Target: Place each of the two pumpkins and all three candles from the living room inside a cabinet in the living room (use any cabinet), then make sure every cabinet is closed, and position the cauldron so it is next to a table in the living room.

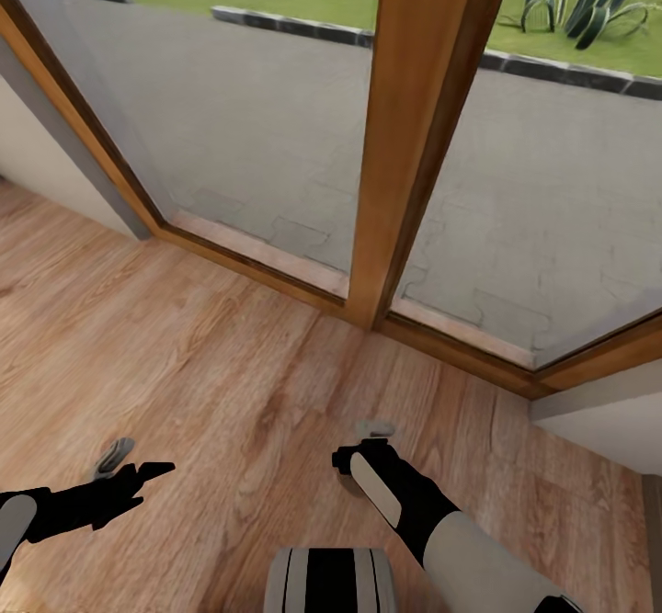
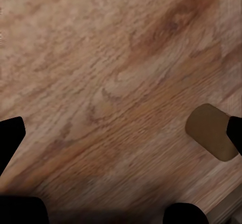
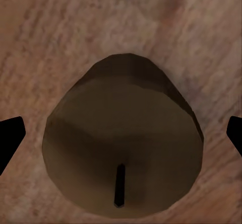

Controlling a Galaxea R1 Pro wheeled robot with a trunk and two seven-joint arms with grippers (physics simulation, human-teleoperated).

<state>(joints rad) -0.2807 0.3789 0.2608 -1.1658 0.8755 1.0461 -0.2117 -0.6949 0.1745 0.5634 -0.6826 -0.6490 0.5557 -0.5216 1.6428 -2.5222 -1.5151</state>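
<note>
No pumpkins, cabinet, cauldron or table are in view. A small candle (image 1: 375, 428) sits on the wooden floor beneath my right gripper (image 1: 366, 452). In the right wrist view this candle (image 3: 123, 143) looms large with its dark wick showing, between the spread fingertips (image 3: 10, 141) of the right gripper (image 3: 121, 136), with a gap on each side. Another candle (image 1: 114, 456) lies on the floor beneath my left gripper (image 1: 147, 477). In the left wrist view that candle (image 2: 212, 132) sits close to one fingertip of the open left gripper (image 2: 121, 138).
A wooden floor (image 1: 230, 365) runs up to a large window with a thick wooden frame (image 1: 414, 135) straight ahead. Grey paving and lawn lie outside. Pale walls (image 1: 55, 163) close in at left and right. My own base (image 1: 331, 581) shows at the bottom.
</note>
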